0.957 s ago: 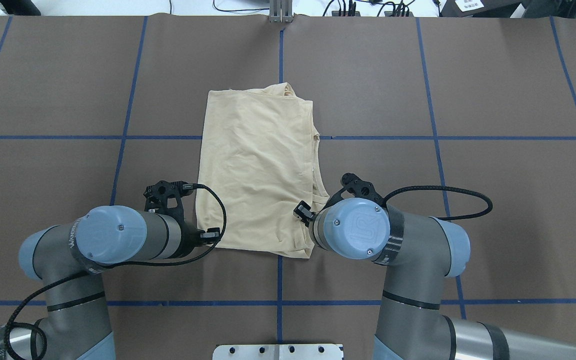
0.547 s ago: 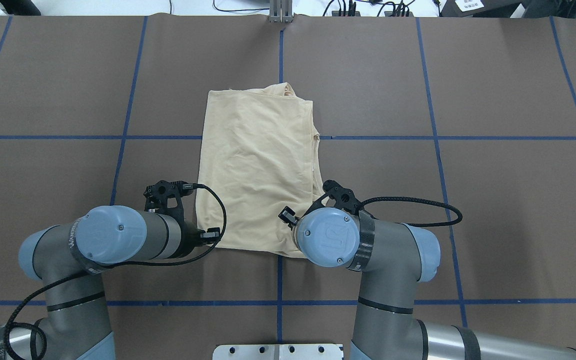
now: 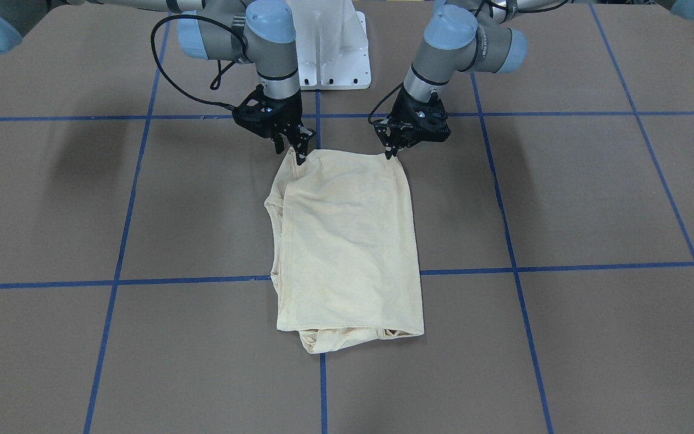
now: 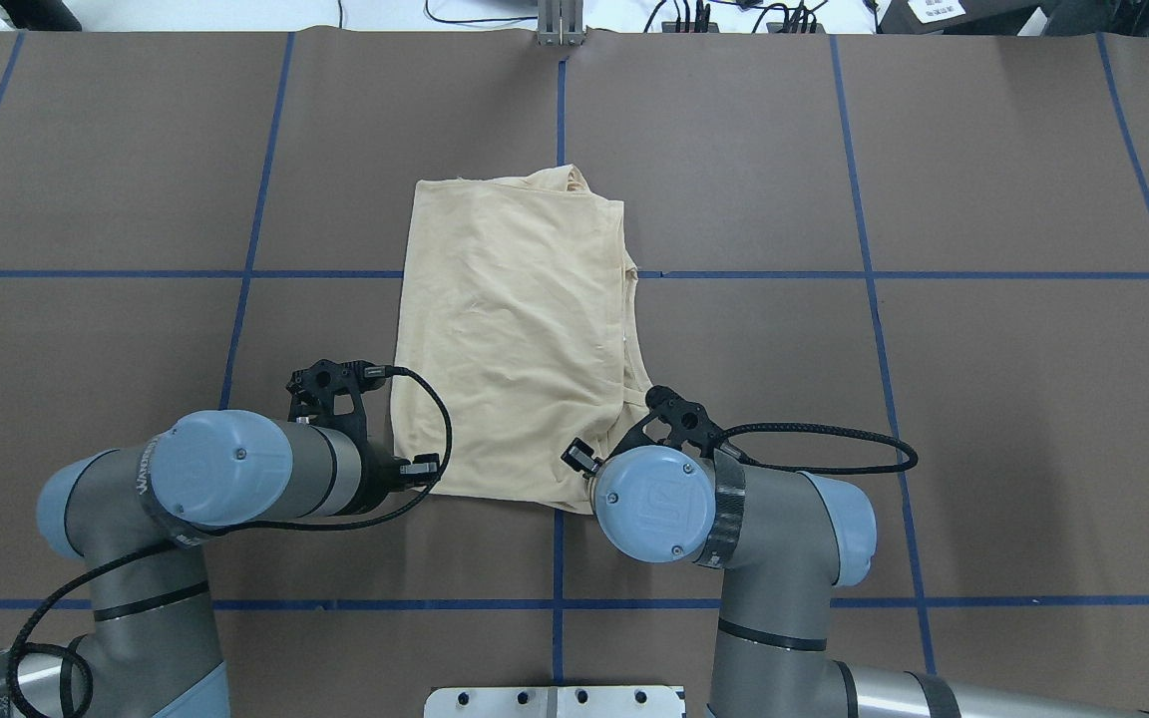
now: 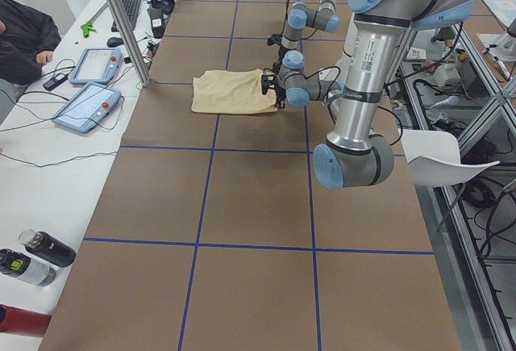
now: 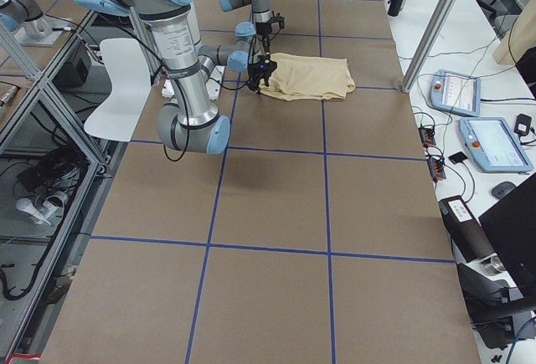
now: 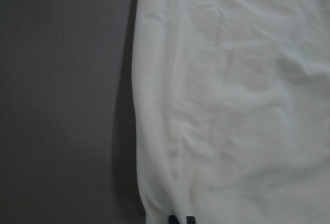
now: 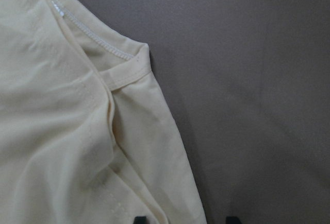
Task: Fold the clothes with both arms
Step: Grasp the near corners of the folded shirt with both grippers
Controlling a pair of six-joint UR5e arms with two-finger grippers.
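Right wrist-mounted view: the right gripper [image 8: 185, 219] is wide. One tip sits over the shirt [image 8: 77, 131] at its near corner and the other over the bare desk [image 8: 258, 80], so the shirt's edge lies between the jaws with nothing pinched yet. On the left wrist camera, the left gripper [image 7: 180, 220] has its tips nearly together right at the shirt's other near corner, and I judge it is holding cloth there.

The shirt lies mid-desk as a long folded panel, with its near end at both grippers and its far end lumpy.

My worry is the right jaws closing on the top layer only, or on the desk. Then one corner would rise alone and the thin layers would slide apart. The left pinch is also very close to the shirt's edge and could slip off in a lift.
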